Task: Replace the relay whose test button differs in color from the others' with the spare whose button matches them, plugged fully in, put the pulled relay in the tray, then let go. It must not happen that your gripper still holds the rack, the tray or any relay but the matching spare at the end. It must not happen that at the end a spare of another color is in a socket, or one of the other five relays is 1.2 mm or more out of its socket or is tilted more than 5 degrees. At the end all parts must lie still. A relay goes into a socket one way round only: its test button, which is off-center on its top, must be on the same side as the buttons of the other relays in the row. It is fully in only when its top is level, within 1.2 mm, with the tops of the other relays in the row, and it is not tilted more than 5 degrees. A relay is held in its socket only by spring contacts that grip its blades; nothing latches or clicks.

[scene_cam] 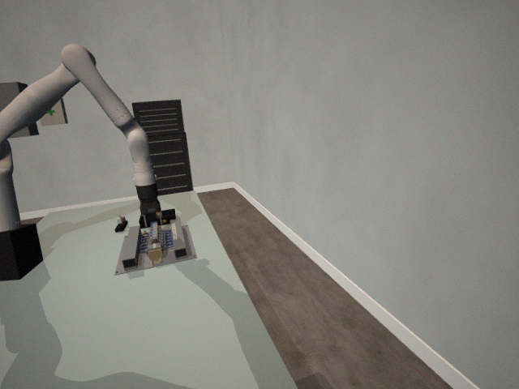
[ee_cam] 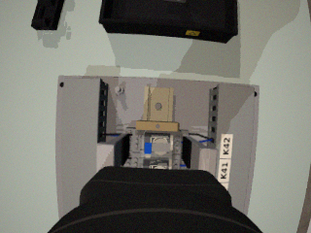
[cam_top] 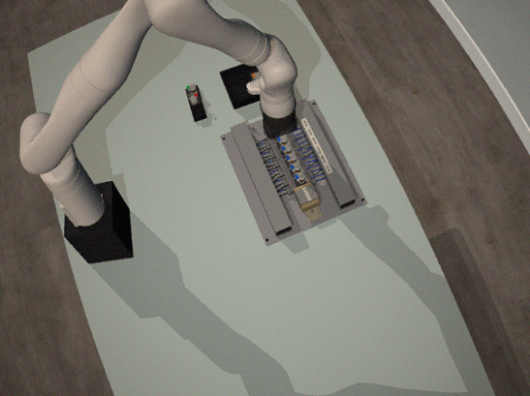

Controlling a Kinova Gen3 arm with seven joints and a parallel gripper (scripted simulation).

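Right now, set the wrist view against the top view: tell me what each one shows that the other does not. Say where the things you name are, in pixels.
Only the wrist view: the readable K41 and K42 on the label strip [cam_top: 316, 145] [ee_cam: 225, 157], and the yellow sticker [ee_cam: 192, 33] on the tray's wall.

Only the top view: the black base block [cam_top: 120, 225], the green and red buttons on the spares in the small holder [cam_top: 198, 112] [ee_cam: 47, 21], the orange spot [cam_top: 254, 74] in the tray [cam_top: 237, 95] [ee_cam: 165, 29], and most of the blue-buttoned relay row [cam_top: 291, 158].

Both: the panel [cam_top: 250, 192] [ee_cam: 78, 146], label strip, tray and holder.
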